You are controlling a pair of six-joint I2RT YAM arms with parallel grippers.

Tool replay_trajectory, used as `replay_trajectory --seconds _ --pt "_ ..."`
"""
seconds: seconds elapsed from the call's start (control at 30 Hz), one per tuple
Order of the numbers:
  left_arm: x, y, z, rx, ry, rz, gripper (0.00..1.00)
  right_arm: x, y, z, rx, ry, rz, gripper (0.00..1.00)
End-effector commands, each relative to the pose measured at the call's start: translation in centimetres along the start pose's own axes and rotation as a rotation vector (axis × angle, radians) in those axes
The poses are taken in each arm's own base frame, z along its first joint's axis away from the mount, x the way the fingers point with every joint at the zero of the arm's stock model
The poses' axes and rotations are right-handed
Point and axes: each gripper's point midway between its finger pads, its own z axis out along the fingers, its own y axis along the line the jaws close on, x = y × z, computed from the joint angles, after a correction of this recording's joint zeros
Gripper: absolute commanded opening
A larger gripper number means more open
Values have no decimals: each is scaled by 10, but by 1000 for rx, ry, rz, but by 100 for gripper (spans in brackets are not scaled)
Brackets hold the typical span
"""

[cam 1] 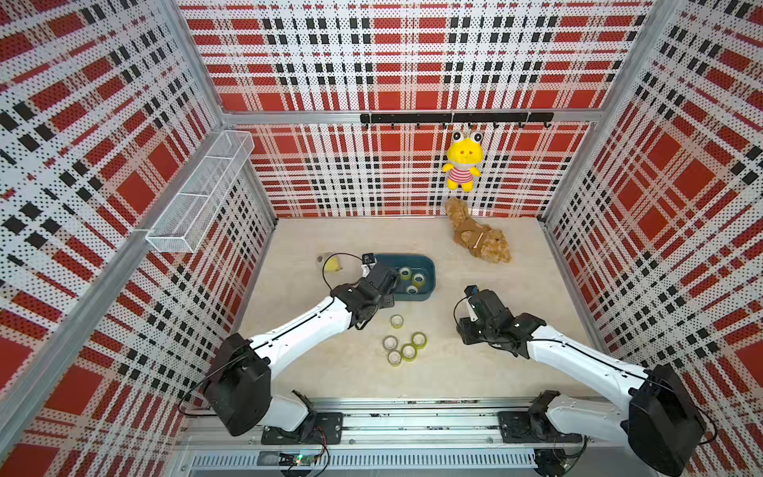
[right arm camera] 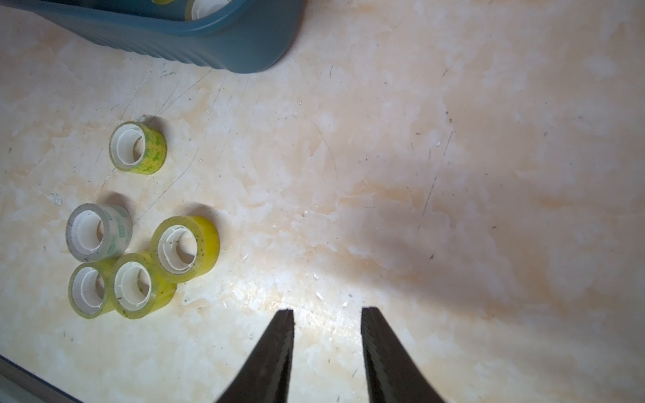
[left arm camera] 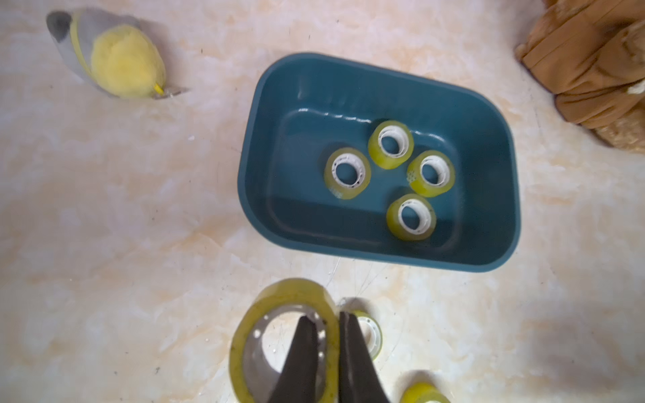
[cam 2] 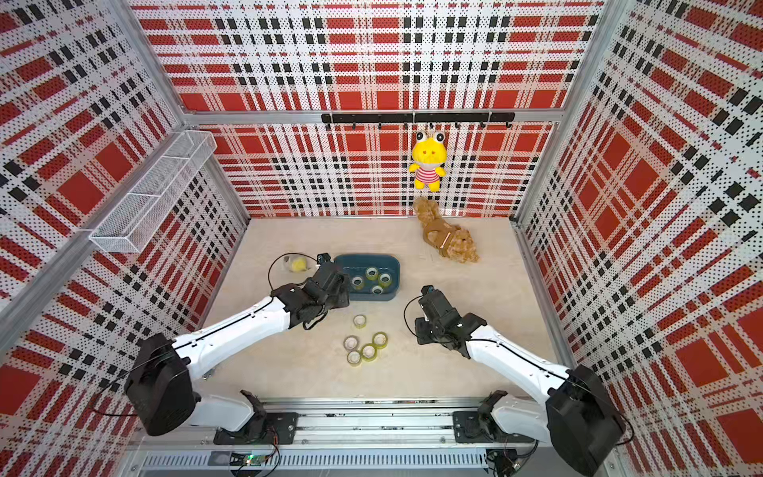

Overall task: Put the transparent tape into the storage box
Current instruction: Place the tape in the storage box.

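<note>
The left claw (left arm camera: 330,315) was shut tight on a tape roll (left arm camera: 289,288). One finger (left arm camera: 302,352) was inside the roll's ring and the other was outside, so they pinched the roll's wall between them. This roll was see-through with a yellow tint. It hung in the air just in front of the near wall of the storage box (left arm camera: 251,167), not yet inside it.

The storage box was dark blue-green and sat on the desk (cam 1: 516,363), a bit left of the middle and closer to the back edge than the front edge. Four tape rolls (left arm camera: 328,178) lay flat on its floor, holes facing up, bunched toward its right end.

Five more rolls were on the desk between the box and the front edge. One roll (right arm camera: 153,150) stood alone, nearer the box. The other four (right arm camera: 206,240) were packed together, some touching, and one of them (right arm camera: 118,233) looked clear and not yellow.

The right claw (right arm camera: 328,314) had its two fingers apart with nothing between them. It hung over bare desk, to the right of the loose rolls and apart from them.

A brown teddy bear (cam 1: 479,241) lay near the back edge on the right side. A small grey and yellow fluffy toy (left arm camera: 122,61) lay just left of the box
</note>
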Motion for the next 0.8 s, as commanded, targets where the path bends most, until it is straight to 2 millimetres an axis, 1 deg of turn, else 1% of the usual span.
replay_trajectory --seconds 0.0,0.07,0.13,0.2,0.3,0.37,0.4,0.47,0.5,0.53,0.63,0.7,0.77 --pt "-16 -1 7 -32 0 50 0 -8 3 -2 9 -10 -16 39" --pt "-31 -8 17 -33 -8 65 0 -12 5 -1 8 -13 -20 39" --pt "-44 -14 34 -24 -15 71 0 -16 7 -1 5 -14 -24 39" --pt "-56 -15 59 -21 -24 67 0 -20 10 1 -1 -17 -25 39" --pt "-62 -12 91 -23 -6 63 1 -23 12 3 -2 -15 -28 39" --pt "-63 -8 109 -20 3 55 13 -24 12 6 0 -14 -29 40" --pt "-63 -5 114 -17 7 49 22 -24 12 7 1 -11 -29 40" --pt "-65 -1 124 -6 11 36 53 -24 12 10 5 -4 -33 41" --pt "-66 0 127 1 11 33 61 -24 12 11 7 -2 -33 41" --pt "-67 0 131 12 14 31 74 -23 12 13 8 1 -35 42" --pt "-66 -2 140 22 26 41 99 -23 12 17 12 13 -40 43" --pt "-64 -4 144 28 36 46 99 -23 13 19 13 17 -40 43" --pt "-63 -4 144 32 39 46 99 -24 13 21 10 20 -40 43"
